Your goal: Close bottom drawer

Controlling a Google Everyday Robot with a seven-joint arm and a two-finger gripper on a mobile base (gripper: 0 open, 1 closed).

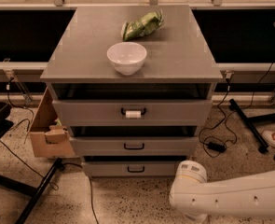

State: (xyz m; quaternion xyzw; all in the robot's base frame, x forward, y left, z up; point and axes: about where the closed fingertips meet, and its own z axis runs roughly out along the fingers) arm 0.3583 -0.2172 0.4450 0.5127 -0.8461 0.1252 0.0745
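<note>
Dim, seemingly overhead warm light.

The white arm [239,196] reaches in low from the right edge, lying almost level above the floor, and bends at a rounded joint [189,174] whose capped end faces upward, while its pincer stays out of view past that bend.
</note>
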